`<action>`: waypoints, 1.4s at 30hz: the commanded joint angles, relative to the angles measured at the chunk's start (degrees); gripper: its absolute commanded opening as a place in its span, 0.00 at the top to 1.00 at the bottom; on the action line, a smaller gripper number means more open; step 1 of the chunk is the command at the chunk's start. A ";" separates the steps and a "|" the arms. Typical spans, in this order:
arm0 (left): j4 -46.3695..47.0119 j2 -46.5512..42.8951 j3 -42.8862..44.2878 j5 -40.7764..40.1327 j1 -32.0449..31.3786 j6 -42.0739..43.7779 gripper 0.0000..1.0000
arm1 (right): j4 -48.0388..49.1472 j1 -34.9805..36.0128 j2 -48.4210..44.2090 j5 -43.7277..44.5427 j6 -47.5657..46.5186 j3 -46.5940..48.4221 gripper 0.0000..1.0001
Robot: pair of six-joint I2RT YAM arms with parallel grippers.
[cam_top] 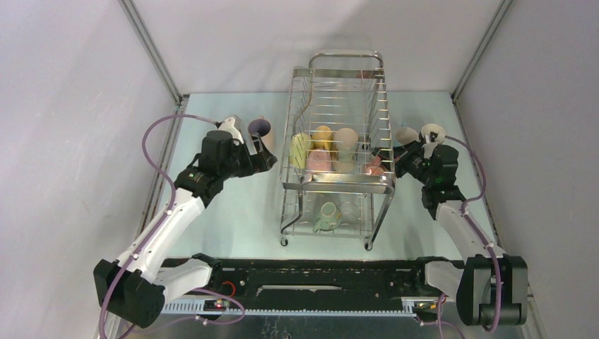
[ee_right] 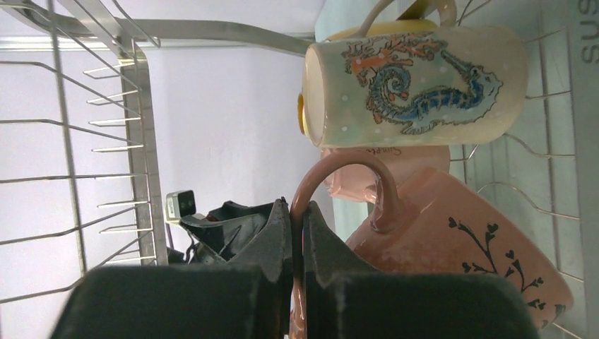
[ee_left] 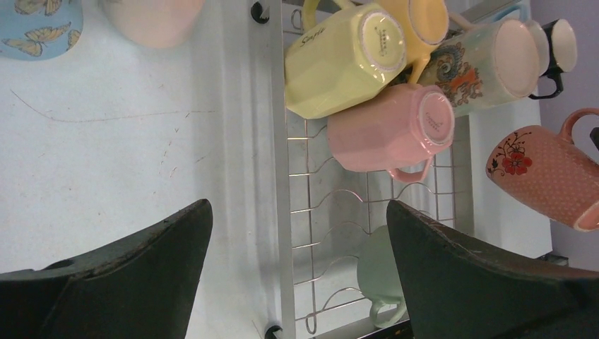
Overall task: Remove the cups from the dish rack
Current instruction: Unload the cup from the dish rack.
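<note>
- The right end effector point(ee_right: 297, 212) is pressing its fingers together on the looped handle of a salmon mug point(ee_right: 452, 247) printed with black sprigs, at the right side of the dish rack point(cam_top: 346, 181).
- The salmon mug is tilting, with its handle turned toward the fingers.
- Just beyond it, a seahorse mug point(ee_right: 417, 85) is standing upside down on the upper tier.
- The left end effector point(ee_left: 298, 212) is hanging with its fingers spread wide apart, gripping nothing, beside the rack's left rim.
- Past those fingers, a yellow mug point(ee_left: 339, 60) and a pink mug point(ee_left: 388, 127) are standing upside down on the upper wires, touching each other.
- A pale green mug point(ee_left: 381, 275) is sitting on the lower tier beneath them.
- On the bench point(cam_top: 233, 212), a blue butterfly mug point(ee_left: 39, 25) is standing left of the rack, and a pale cup point(cam_top: 406, 134) is standing just to its right.
</note>
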 commanded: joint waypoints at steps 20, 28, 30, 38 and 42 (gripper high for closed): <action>-4.61 0.63 22.02 3.26 4.35 3.62 0.00 | -10.84 -16.33 -8.81 -2.36 -4.61 13.67 1.00; -5.13 2.85 29.50 5.89 4.45 2.80 0.00 | -16.12 -18.40 -9.29 -1.09 -6.28 22.69 1.00; -5.02 3.33 31.48 6.46 4.48 2.46 0.00 | -17.05 -18.90 -9.30 -0.98 -6.30 25.04 1.00; -5.30 7.67 42.57 11.94 4.36 2.28 0.00 | -18.81 -19.43 -7.98 -1.78 -5.08 36.33 1.00; -6.20 9.81 48.01 14.88 4.11 3.77 0.00 | -19.88 -19.43 -6.64 -3.33 -4.23 41.76 1.00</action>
